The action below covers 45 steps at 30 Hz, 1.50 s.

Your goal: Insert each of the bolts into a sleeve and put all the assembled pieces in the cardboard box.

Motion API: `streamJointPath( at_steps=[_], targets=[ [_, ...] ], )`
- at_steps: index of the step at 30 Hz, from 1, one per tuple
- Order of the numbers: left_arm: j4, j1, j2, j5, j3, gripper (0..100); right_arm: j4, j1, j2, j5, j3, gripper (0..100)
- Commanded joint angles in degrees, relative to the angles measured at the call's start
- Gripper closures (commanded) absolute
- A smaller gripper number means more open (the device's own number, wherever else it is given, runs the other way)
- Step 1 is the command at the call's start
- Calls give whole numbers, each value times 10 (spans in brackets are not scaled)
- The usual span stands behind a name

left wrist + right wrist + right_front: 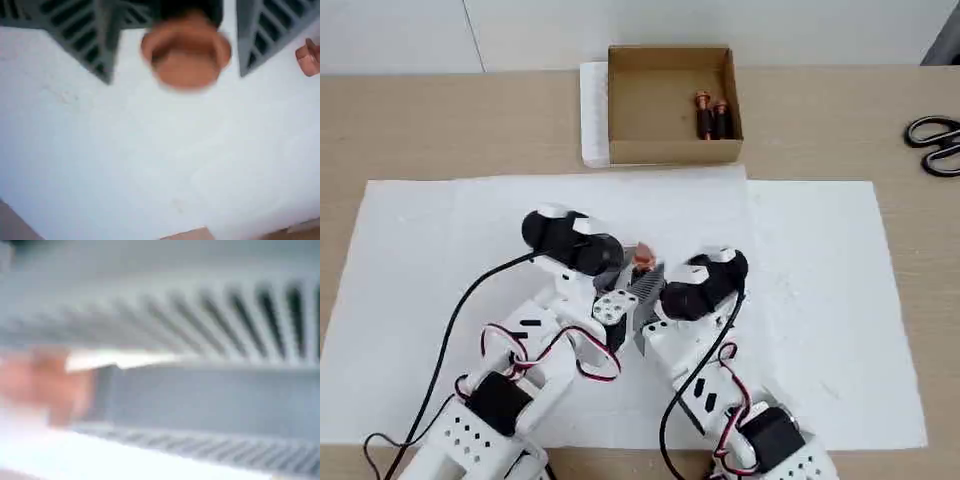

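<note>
Push the bolt (pixel 186 52) squarely into the sleeve (pixel 190 6) inside the wide-spread left claw (pixel 175 75); no telling whether the right claw (pixel 150 360) grips.

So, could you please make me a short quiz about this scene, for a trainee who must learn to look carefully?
1. True or false: the scissors lie inside the cardboard box.
2. What covers the middle of the table? A) white paper B) green cloth C) metal tray
3. How many assembled pieces lie in the box?

Key: 1 false, they lie on the bare table, far from the box; 2 A; 3 two.
</note>
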Motion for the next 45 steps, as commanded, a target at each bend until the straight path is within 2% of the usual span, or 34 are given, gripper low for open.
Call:
streamJointPath(
  at_steps=[1, 7, 10, 13, 17, 22, 26, 31, 39, 45],
  targets=[
    [11, -4, -8, 0, -28, 793, -12, -1, -5, 6, -8, 995],
    [55, -5, -9, -1, -80, 792, -13, 0, -5, 6, -7, 995],
    [94, -34, -9, -3, -125, 791, -13, 0, -5, 6, -5, 995],
    [129, -103, -9, -4, -164, 791, -12, 1, -5, 6, -7, 995],
    [161, -232, -9, -10, -203, 790, -12, 30, -3, 6, -8, 995],
    [165, -412, -8, -100, -204, 790, 16, 109, 1, 7, -47, 995],
    [195, -501, -8, -178, -192, 790, 62, 206, 23, 29, -127, 995],
    [298, -515, -8, -221, -193, 790, 116, 271, 154, 77, -313, 995],
    [395, -516, -8, -231, -192, 791, 120, 274, 516, 89, -698, 995],
    [439, -518, -8, -231, -192, 791, 119, 271, 787, 89, -951, 995]
  ],
)
